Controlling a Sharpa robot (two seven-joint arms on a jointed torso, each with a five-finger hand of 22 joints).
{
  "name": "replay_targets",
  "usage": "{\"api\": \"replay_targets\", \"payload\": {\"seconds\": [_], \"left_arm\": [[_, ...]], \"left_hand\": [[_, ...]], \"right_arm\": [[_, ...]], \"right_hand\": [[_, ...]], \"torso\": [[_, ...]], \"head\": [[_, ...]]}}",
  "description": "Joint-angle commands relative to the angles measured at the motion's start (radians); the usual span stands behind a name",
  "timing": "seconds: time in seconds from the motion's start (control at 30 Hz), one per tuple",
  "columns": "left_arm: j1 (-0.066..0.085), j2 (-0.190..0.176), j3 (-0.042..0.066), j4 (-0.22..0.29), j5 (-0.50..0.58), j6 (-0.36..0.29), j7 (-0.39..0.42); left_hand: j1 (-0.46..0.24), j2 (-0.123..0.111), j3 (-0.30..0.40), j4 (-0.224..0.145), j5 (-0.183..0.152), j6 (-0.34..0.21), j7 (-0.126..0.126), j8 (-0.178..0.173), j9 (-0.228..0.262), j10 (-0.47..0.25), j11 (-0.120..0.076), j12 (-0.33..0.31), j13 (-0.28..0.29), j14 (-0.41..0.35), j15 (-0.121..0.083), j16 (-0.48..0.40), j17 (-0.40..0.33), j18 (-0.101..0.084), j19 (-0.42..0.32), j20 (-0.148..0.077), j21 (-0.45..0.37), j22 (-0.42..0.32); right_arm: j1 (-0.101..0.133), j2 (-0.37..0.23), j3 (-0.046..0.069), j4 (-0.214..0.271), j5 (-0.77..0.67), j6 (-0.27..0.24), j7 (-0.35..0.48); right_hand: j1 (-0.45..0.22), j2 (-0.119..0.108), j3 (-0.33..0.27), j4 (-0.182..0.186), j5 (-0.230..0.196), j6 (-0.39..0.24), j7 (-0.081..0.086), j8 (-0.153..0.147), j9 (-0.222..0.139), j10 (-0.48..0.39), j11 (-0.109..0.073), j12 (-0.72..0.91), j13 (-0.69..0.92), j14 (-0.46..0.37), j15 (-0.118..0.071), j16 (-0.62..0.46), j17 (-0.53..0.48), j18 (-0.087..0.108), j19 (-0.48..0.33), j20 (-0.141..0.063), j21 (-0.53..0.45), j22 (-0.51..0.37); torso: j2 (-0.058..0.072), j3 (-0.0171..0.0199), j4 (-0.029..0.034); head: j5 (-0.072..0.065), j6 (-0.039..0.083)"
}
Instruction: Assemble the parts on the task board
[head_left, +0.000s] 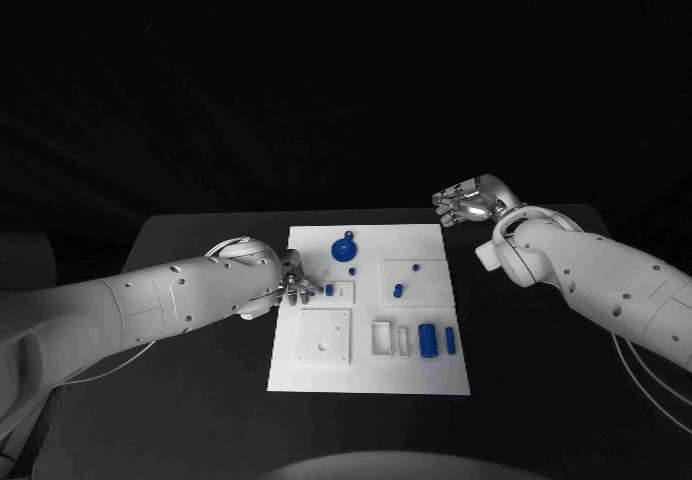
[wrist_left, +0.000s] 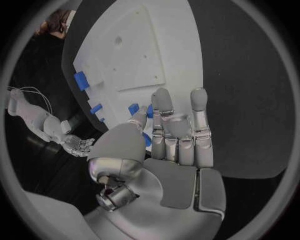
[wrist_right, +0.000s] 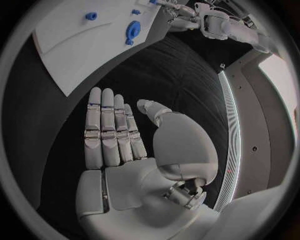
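Here the left hand (head_left: 283, 283) sits at the left edge of the task board (head_left: 368, 375), about halfway along it, two middle fingers (wrist_left: 164, 107) curled in and the outer two straight, thumb tucked close. A small blue part (wrist_left: 133, 108) shows just past the fingertips in the left wrist view; cannot tell if the hand pinches it, touches it or only hovers beside it.

Right hand (head_left: 470, 204) is off the board, over bare black table (head_left: 195, 230) beyond the board's far right corner. In its wrist view the right hand shows a flat palm with straight fingers (wrist_right: 102, 125) lying together, thumb out to the side, holding nothing.

Board lies mid-table, long side running near to far, dark table showing all round it, wider strips left and right. On it: a round blue part with a ring top (head_left: 343, 248) at the far middle, small blue pegs (head_left: 397, 290) on a raised square at right middle, two upright blue cylinders (head_left: 430, 340) near right, beside white slotted frames. A raised white square plate (head_left: 325, 334) sits near left.
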Motion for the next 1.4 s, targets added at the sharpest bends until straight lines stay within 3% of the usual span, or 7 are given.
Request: {"api": "replay_targets", "payload": {"seconds": [0.03, 0.17, 0.27, 0.4, 0.63, 1.23, 1.4], "left_arm": [[-0.014, 0.003, -0.009, -0.007, -0.012, 0.022, -0.031], [-0.014, 0.003, -0.009, -0.013, -0.017, 0.022, -0.032], [-0.014, 0.002, -0.009, -0.015, -0.018, 0.026, -0.032], [-0.014, 0.001, -0.009, -0.016, -0.019, 0.029, -0.031], [-0.014, 0.0, -0.009, -0.015, -0.017, 0.025, -0.024], [-0.014, -0.004, -0.009, -0.008, 0.005, -0.014, 0.005], [-0.014, -0.006, -0.009, -0.005, 0.013, -0.022, 0.016]], "left_hand": [[-0.008, -0.035, -0.022, 0.021, -0.027, -0.005, -0.001, 0.006, 0.003, 0.049, -0.004, 0.001, -0.003, 0.0, -0.01, -0.004, 0.0, -0.015, -0.001, 0.002, -0.002, 0.017], [-0.018, -0.111, -0.01, 0.063, -0.034, -0.001, -0.001, 0.007, 0.003, 0.049, -0.005, 0.001, -0.007, -0.001, -0.011, -0.005, -0.001, -0.015, -0.001, 0.001, -0.003, 0.016], [0.024, -0.225, 0.069, 0.209, -0.035, 0.009, -0.001, 0.003, 0.0, 0.049, -0.006, 0.004, -0.019, -0.003, -0.013, -0.007, 0.001, -0.015, -0.001, -0.002, -0.004, 0.017], [0.069, -0.264, 0.049, 0.282, -0.036, 0.011, 0.0, -0.003, -0.003, 0.05, -0.007, 0.005, -0.029, -0.002, -0.013, -0.011, 0.002, -0.015, -0.003, -0.002, -0.007, 0.016], [0.078, -0.243, -0.09, 0.308, -0.034, 0.01, 0.001, -0.006, -0.002, 0.049, -0.004, 0.007, -0.037, -0.002, -0.013, -0.015, 0.004, -0.015, -0.002, -0.001, -0.008, 0.016], [0.074, -0.216, -0.094, 0.274, -0.035, 0.006, 0.002, -0.009, 0.001, 0.049, -0.003, 0.005, -0.048, -0.002, -0.012, -0.027, -0.001, -0.015, -0.001, -0.001, -0.013, 0.016], [0.084, -0.263, -0.101, 0.317, -0.034, 0.006, 0.003, -0.011, -0.001, 0.049, -0.003, 0.003, -0.052, -0.003, -0.013, -0.033, -0.006, -0.015, -0.001, -0.002, -0.016, 0.016]], "right_arm": [[-0.001, 0.0, 0.001, 0.0, -0.005, 0.009, 0.006], [-0.001, 0.0, 0.001, 0.0, -0.005, 0.009, 0.006], [-0.002, -0.001, 0.001, -0.001, -0.005, 0.009, 0.006], [-0.002, -0.001, 0.001, -0.001, -0.005, 0.009, 0.006], [-0.004, 0.0, 0.001, -0.002, -0.005, 0.01, 0.005], [-0.012, 0.003, 0.001, -0.005, -0.004, 0.012, 0.005], [-0.012, 0.002, 0.001, -0.006, -0.004, 0.012, 0.005]], "right_hand": [[-0.011, 0.0, 0.002, 0.002, 0.004, 0.0, 0.006, -0.003, 0.0, -0.002, 0.005, -0.001, -0.001, 0.003, 0.0, -0.006, -0.002, 0.002, -0.005, -0.001, 0.006, -0.002], [-0.011, 0.0, 0.002, 0.002, 0.004, 0.0, 0.006, -0.003, 0.0, -0.002, 0.005, -0.001, -0.001, 0.003, 0.0, -0.006, -0.002, 0.002, -0.005, -0.001, 0.006, -0.002], [-0.011, 0.0, 0.002, 0.002, 0.004, 0.0, 0.006, -0.003, 0.0, -0.002, 0.005, -0.001, -0.001, 0.003, 0.0, -0.006, -0.002, 0.002, -0.005, -0.001, 0.006, -0.002], [-0.012, -0.001, 0.001, 0.002, 0.005, -0.001, 0.006, -0.003, 0.0, -0.003, 0.005, -0.002, -0.001, 0.003, 0.001, -0.006, -0.002, 0.002, -0.005, -0.001, 0.005, -0.002], [-0.013, -0.001, 0.0, 0.003, 0.006, -0.002, 0.006, -0.003, 0.0, -0.003, 0.005, -0.002, -0.001, 0.002, 0.001, -0.006, -0.002, 0.001, -0.006, 0.0, 0.005, -0.002], [-0.013, -0.001, 0.0, 0.003, 0.006, -0.002, 0.006, -0.003, 0.0, -0.003, 0.005, -0.002, -0.001, 0.002, 0.001, -0.006, -0.002, 0.001, -0.006, 0.0, 0.005, -0.002], [-0.013, -0.001, 0.0, 0.003, 0.006, -0.002, 0.006, -0.003, 0.0, -0.003, 0.005, -0.002, -0.001, 0.002, 0.001, -0.006, -0.002, 0.001, -0.006, 0.0, 0.005, -0.002]], "torso": [[0.0, 0.0003, 0.0], [0.0, -0.0003, 0.0003], [0.0, -0.0003, 0.0007], [0.0, -0.0006, 0.001], [0.0, -0.0009, 0.001], [0.0, 0.0, 0.0005], [0.0, 0.0002, 0.0004]], "head": [[0.0, 0.0], [-0.002, 0.0], [-0.003, -0.001], [-0.002, -0.001], [-0.002, -0.001], [-0.001, 0.0], [-0.003, -0.002]]}}
